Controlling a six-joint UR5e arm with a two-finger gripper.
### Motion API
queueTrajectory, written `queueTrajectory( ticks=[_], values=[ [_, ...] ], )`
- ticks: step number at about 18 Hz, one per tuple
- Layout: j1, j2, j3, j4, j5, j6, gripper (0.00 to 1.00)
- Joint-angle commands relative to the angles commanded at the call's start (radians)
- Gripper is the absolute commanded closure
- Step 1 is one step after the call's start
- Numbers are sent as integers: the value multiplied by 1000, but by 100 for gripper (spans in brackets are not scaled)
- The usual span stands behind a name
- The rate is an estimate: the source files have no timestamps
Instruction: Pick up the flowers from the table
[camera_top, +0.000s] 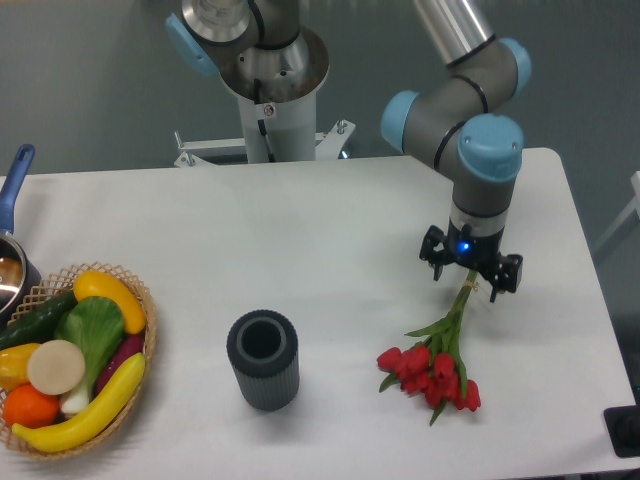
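The flowers (433, 372), a small bunch of red tulips with thin green stems, lie on the white table (300, 230) at the front right, blooms toward the front edge and stems pointing back. My gripper (470, 280) points straight down over the far end of the stems. Its two black fingers (433, 262) stand wide apart on either side of the stem tips, so it is open. I cannot tell whether the fingertips touch the table.
A grey ribbed cylinder (263, 359) stands upright left of the flowers. A wicker basket (135, 300) of fruit and vegetables sits at the front left. A pot with a blue handle (14, 190) is at the left edge. The robot base (270, 90) is at the back.
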Motion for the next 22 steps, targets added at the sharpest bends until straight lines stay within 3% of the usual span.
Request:
queueTrajectory(
  ticks=[6,11,12,22],
  values=[
    [-15,-40,15,0,2,0,3],
    [-18,-54,15,-2,3,-5,91],
    [-18,-49,9,0,8,-8,100],
    [-8,49,21,-5,18,-44,100]
  ],
)
